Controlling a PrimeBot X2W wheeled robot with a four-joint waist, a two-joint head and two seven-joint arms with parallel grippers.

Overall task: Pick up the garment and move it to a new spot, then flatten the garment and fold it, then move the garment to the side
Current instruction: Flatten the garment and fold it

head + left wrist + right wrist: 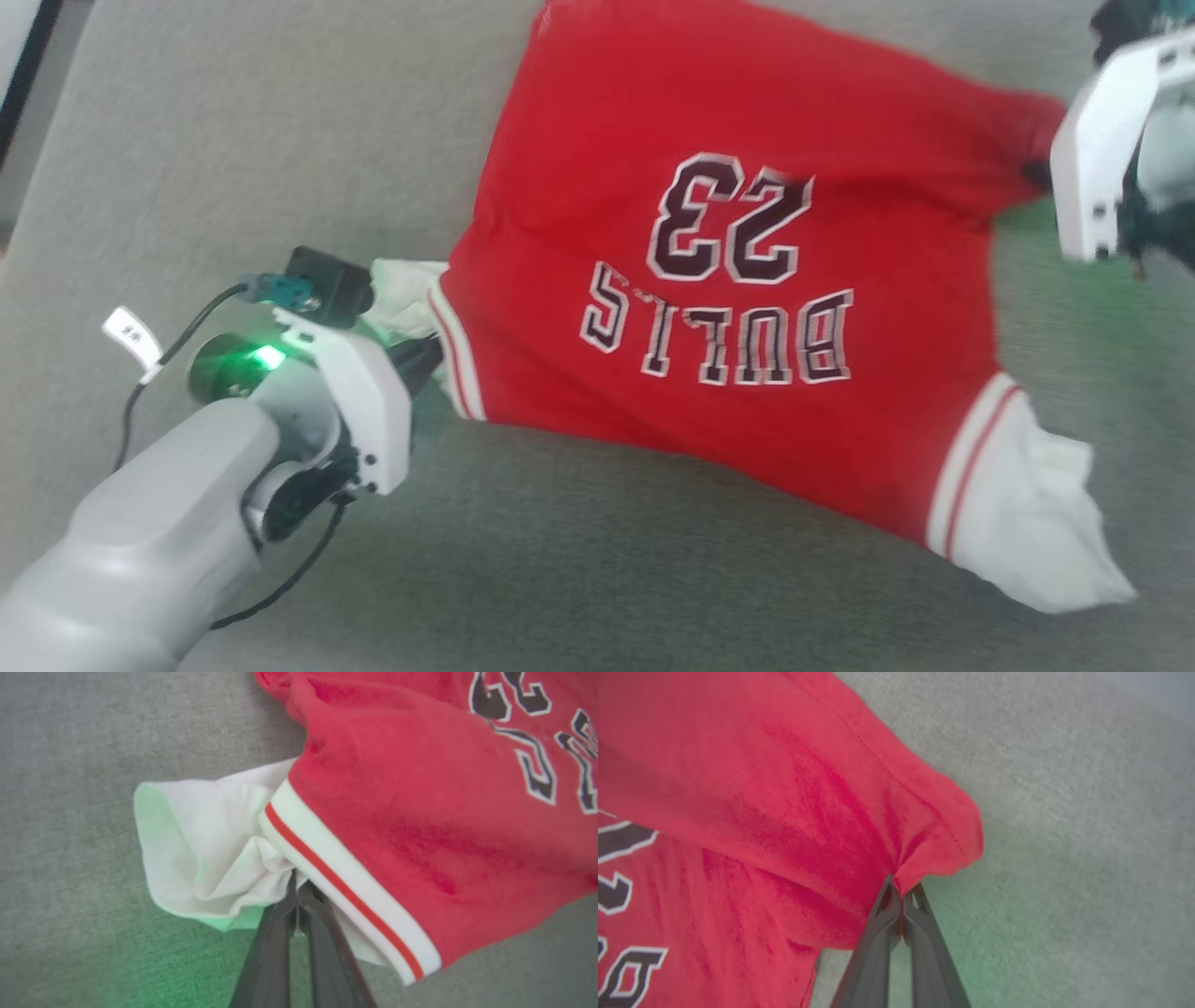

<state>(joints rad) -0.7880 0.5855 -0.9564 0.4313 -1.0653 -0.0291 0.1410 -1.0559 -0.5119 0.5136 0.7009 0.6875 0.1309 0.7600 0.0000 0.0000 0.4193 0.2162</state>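
Observation:
The garment, a red jersey with black white-outlined "BULLS 23" lettering and white sleeves, lies stretched between my two grippers on the grey surface. My left gripper is shut on its left sleeve seam, where white cloth meets the striped trim; the left wrist view shows my left gripper with its tips pinched together on that cloth. My right gripper is shut on the red hem corner, and the right wrist view has my right gripper closed on the fabric. The other white sleeve droops at the lower right.
Grey fabric-covered surface lies under everything. A dark edge runs along the upper left corner. My left forearm and its cable cross the lower left.

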